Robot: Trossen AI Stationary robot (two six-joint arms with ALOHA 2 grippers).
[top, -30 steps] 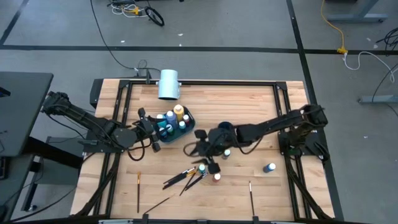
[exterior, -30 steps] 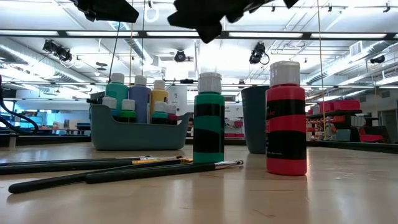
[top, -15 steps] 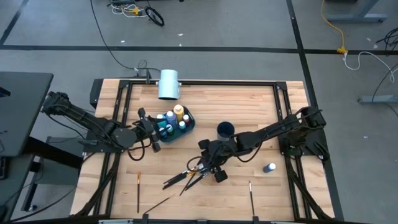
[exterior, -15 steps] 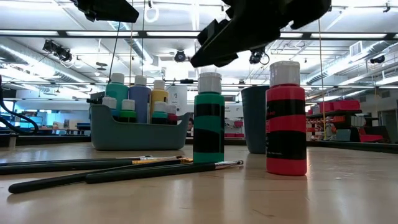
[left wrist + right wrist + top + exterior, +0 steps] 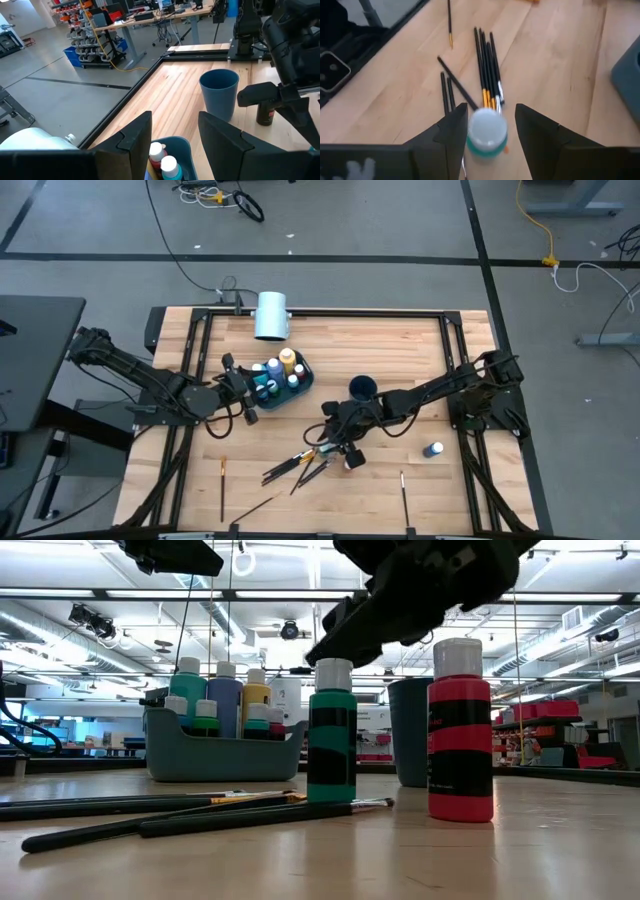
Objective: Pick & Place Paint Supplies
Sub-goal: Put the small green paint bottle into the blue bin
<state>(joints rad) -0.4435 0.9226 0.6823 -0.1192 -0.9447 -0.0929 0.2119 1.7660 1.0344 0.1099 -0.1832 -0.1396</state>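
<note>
high view, my right gripper [image 5: 338,448]: low over the middle of the table, above the brush pile, with the dark blue cup [image 5: 362,389] just behind my arm.
high view, my left gripper [image 5: 243,392]: waiting at the grey caddy [image 5: 299,387], which holds several paint bottles.
high view, loose supplies: a fan of paintbrushes [image 5: 295,465] below my right gripper; single brushes near the front edge; one blue bottle [image 5: 433,449] well apart on the right; a white cylinder [image 5: 271,316] lying at the far edge.
low view, green bottle [image 5: 331,732]: upright on the wood, white cap, my right gripper dark directly above its cap.
low view, red bottle [image 5: 460,730]: upright just beside the green one.
low view, brushes: lying flat to the left of the red bottle.
left wrist view, my left fingers [image 5: 133,136]: spread apart, nothing between them, the caddy's bottles just below.
right wrist view, my right fingers [image 5: 454,129]: parted, one on each side of the green bottle's white cap [image 5: 487,129]; small gaps show, so no grip yet that i can see.
right wrist view, brushes: bundle lying just beyond the cap.
</note>
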